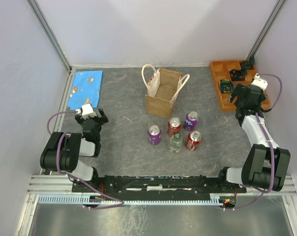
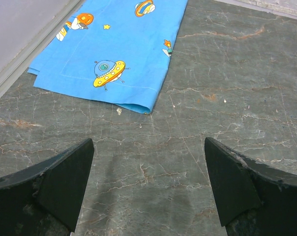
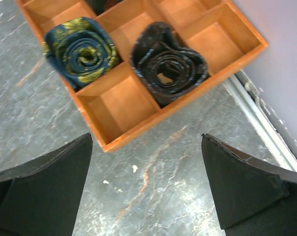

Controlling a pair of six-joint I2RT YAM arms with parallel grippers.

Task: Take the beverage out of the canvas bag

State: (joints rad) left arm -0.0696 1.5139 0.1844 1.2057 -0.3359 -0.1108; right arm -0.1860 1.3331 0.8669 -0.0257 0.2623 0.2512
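Observation:
The tan canvas bag point(image 1: 163, 93) with cream loop handles stands open at the middle back of the table; its inside looks empty from above. In front of it stand several drinks: a purple can point(image 1: 154, 134), a red can point(image 1: 174, 126), a purple can point(image 1: 191, 120), a red can point(image 1: 193, 140) and a clear bottle point(image 1: 175, 143). My left gripper point(image 1: 92, 116) is open and empty over bare table at the left point(image 2: 148, 189). My right gripper point(image 1: 239, 96) is open and empty at the right point(image 3: 146, 189), just before the orange tray.
An orange compartment tray point(image 1: 226, 88) at the back right holds rolled ties, one blue-yellow point(image 3: 82, 49) and one dark point(image 3: 168, 66). A blue cloth with cartoon prints point(image 1: 85, 88) lies at the back left, also in the left wrist view point(image 2: 114, 49). Metal frame rails run along both sides.

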